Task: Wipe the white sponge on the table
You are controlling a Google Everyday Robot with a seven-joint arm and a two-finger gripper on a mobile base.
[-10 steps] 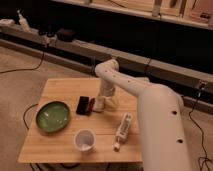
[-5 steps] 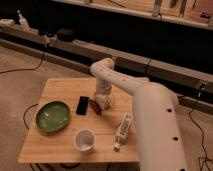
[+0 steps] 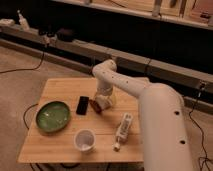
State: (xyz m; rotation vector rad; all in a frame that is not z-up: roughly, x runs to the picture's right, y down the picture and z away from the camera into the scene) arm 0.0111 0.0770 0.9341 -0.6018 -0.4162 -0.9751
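Observation:
The table [image 3: 60,90] has a light bamboo plank top. My white arm reaches in from the lower right, and its gripper [image 3: 100,105] is down at the tabletop near the middle, just right of a black phone [image 3: 82,105]. A small cream patch of the white sponge [image 3: 112,99] shows at the gripper's right side. The wrist hides the rest of it. I cannot tell whether the sponge is held or only touched.
A green plate [image 3: 52,116] lies at the left. A round white cup [image 3: 85,140] stands near the front edge. A long white bottle [image 3: 122,131] lies at the front right, beside my arm. Cables run across the floor around the table.
My arm's elbow swung a little left and then partly back. The gripper stayed low at the table's middle. The phone, plate, cup and bottle have not moved.

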